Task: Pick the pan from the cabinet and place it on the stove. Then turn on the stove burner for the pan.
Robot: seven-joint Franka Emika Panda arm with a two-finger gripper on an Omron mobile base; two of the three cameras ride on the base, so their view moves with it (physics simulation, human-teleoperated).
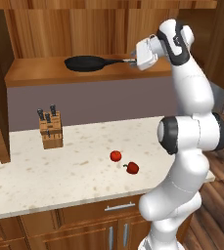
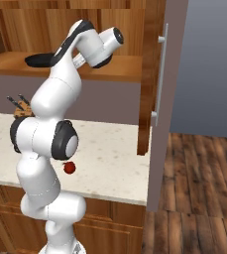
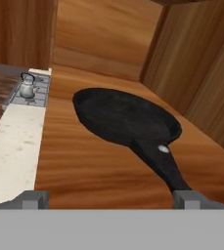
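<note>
The pan (image 3: 125,117) is matt black, perhaps cast iron, with a small silvery spot on its handle; the cabinet (image 1: 84,29) around it is warm, smooth, grained wood; below the cabinet the desk (image 1: 79,171) is pale speckled stone; the knife block (image 1: 51,131) looks wooden.

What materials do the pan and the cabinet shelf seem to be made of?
The pan looks like matte black metal, perhaps cast iron: dull, dark, no shine, with a small silvery spot on the handle. The cabinet shelf looks like reddish-brown wood with a smooth finish, showing grain lines.
</note>
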